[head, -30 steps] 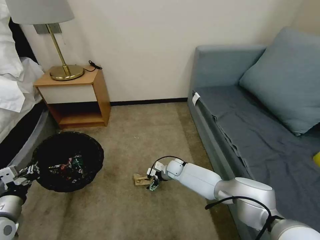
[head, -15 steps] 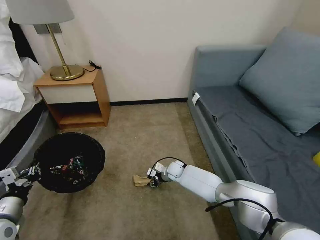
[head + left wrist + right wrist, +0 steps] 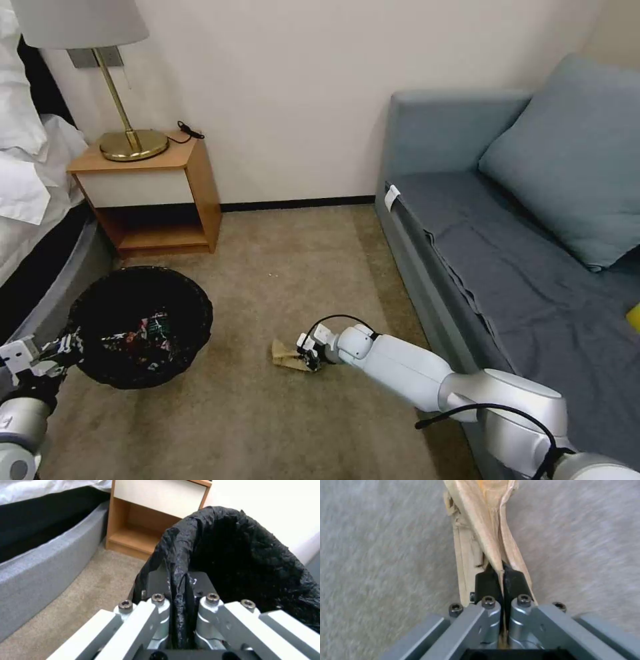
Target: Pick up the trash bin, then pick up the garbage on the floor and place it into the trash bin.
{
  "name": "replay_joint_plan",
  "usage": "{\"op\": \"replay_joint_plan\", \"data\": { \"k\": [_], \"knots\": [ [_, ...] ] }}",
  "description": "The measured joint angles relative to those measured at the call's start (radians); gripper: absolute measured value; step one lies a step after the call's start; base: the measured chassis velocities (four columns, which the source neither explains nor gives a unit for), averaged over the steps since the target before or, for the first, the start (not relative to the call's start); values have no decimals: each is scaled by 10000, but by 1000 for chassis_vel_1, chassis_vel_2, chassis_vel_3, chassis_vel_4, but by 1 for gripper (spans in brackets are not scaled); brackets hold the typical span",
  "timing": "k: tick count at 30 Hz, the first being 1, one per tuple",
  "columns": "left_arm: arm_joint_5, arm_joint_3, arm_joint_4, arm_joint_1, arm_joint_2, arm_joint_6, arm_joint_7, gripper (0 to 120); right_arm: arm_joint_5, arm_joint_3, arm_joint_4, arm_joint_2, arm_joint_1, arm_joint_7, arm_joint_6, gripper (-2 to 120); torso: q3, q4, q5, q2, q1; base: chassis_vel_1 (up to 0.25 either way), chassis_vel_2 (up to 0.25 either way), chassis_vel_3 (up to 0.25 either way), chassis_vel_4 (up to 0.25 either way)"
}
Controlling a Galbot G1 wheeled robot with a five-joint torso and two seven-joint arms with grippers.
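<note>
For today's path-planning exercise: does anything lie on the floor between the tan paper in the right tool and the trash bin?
Nothing visible does. The right tool is shut on the tan paper, and bare carpet lies between it and the trash bin, which the left tool grips by the rim.

Trash bin [image 3: 246, 555] far rim cut off; carpet [image 3: 380, 542] blurred.

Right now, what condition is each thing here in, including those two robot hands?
Trash bin: lined with black bag, litter inside, rim gripped.
Tan paper: crumpled, pinched at one end, on the carpet.
Left gripper: fingers shut on the bin's rim.
Right gripper: fingers shut on the paper.
Lamp: upright on nightstand.
</note>
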Motion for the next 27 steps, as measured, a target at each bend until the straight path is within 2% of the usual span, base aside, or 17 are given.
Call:
{"op": "replay_joint_plan", "data": {
  "k": [3, 7, 8, 11, 14, 18, 19, 22, 23, 27],
  "knots": [
    [2, 46, 15, -10, -14, 4, -16, 5, 106, 184, 414, -201, 16, 155, -58, 0, 0, -1, 0, 0, 0, 0, 0, 0, 0],
    [16, 275, 105, -87, -32, 62, -41, 5, 264, 1052, 2030, -1012, -40, 632, -257, 0, 0, -1, 0, -1, 0, 0, 0, 0, 0],
    [16, 275, 105, -87, -32, 62, -41, 5, 264, 1052, 2030, -1012, -40, 632, -257, 0, 0, -1, 0, -1, 0, 0, 0, 0, 0],
    [-4, 527, 198, -139, -30, 124, -61, 5, 583, 2005, 3564, -1648, -229, 1270, -360, 0, 0, -3, -1, 0, 0, 0, 0, 0, 0],
    [-5, 639, 207, -149, -30, 148, -65, 5, 817, 2334, 4296, -1893, -270, 1508, -387, 0, 0, -3, -2, 0, 0, 0, 0, 0, 0],
    [140, 991, 63, -159, -94, 268, -109, 5, 2112, 3112, 7097, -2647, -207, 2780, -456, 0, 0, -4, 0, 1, -1, 0, 0, 0, 0],
    [140, 991, 63, -159, -94, 268, -109, 5, 2112, 3112, 7097, -2647, -207, 2780, -456, 0, 0, -4, 0, 1, -1, 0, 0, 0, 0],
    [248, 1145, -116, -125, -100, 325, -113, 5, 2908, 2922, 8644, -2710, -133, 3497, -453, 0, 0, -2, 1, 1, -1, 0, 0, 0, 0],
    [248, 1145, -116, -125, -100, 325, -113, 5, 2908, 2922, 8644, -2710, -133, 3497, -453, 0, 0, -2, 1, 1, -1, 0, 0, 0, 0],
    [372, 1414, -364, -45, -178, 379, -57, 5, 3366, 1975, 10141, -2051, -217, 4263, -421, 0, -1, 1, -1, 2, -1, 0, 0, 0, 0]
  ]
}}
